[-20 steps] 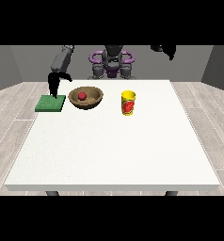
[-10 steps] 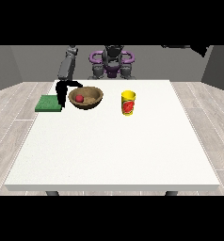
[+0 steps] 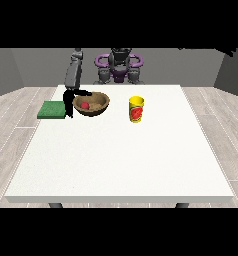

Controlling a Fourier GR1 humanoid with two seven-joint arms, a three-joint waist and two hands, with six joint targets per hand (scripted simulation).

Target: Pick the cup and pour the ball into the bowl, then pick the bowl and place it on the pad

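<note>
Front view: hand at the view's left (image 3: 69,102) closing on the wooden bowl's (image 3: 92,105) left rim, thumb over the edge.
Red ball (image 3: 84,105) lies inside; green pad (image 3: 52,109) just left; yellow cup (image 3: 136,109) upright nearby. Risk: a one-sided rim grasp may tilt the bowl, spilling the ball.

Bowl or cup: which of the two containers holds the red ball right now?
The brown bowl, beside the green pad; the red ball lies inside it. The yellow cup stands upright, apart.

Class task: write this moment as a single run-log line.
ball: in bowl | cup: upright, right of bowl | hand at the view's left: at bowl's rim | pad: left of bowl
</note>
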